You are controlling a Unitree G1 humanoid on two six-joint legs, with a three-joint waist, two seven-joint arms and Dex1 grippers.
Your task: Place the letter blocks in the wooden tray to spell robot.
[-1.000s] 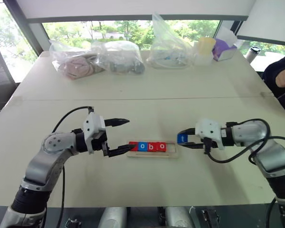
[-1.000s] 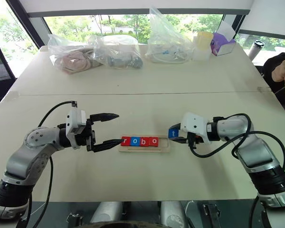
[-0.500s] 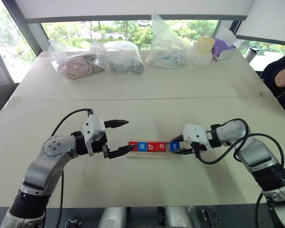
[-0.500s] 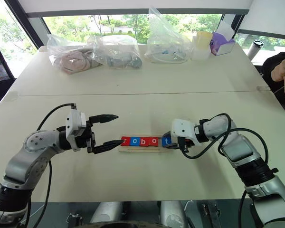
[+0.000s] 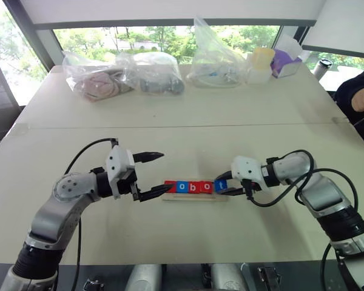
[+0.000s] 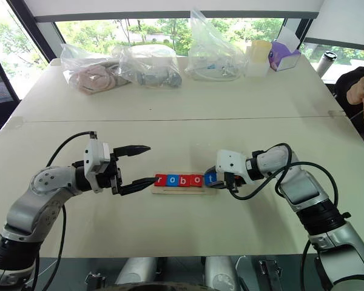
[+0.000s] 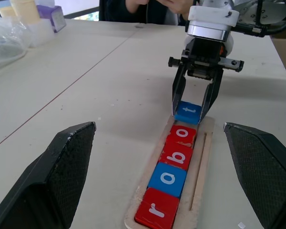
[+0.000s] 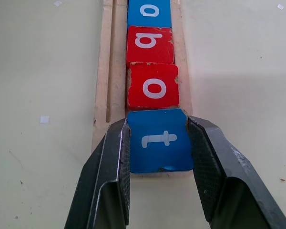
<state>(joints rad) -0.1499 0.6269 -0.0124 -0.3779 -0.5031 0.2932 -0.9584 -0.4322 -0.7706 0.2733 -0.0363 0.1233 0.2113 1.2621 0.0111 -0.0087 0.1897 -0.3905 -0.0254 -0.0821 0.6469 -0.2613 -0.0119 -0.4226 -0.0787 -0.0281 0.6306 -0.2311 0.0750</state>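
Observation:
The wooden tray (image 5: 194,197) lies at the table's middle with the letter blocks in a row: red r (image 7: 157,213), blue o (image 7: 168,179), red b (image 7: 177,156), red o (image 7: 183,135). At the tray's right end my right gripper (image 5: 223,185) is shut on the blue t block (image 8: 158,140), which butts against the red o. One black finger (image 8: 112,167) presses each side of the t. My left gripper (image 5: 165,173) stands open just off the tray's left end, with nothing between its fingers.
Several clear plastic bags (image 5: 151,73) line the far side of the table, with a cup (image 5: 261,63) and a purple box (image 5: 285,60) at the far right. A person's arm (image 5: 359,91) shows at the right edge.
My right gripper has carried the t block left and down, from beside the tray to the tray's right end against the red o. The left arm has stayed put.

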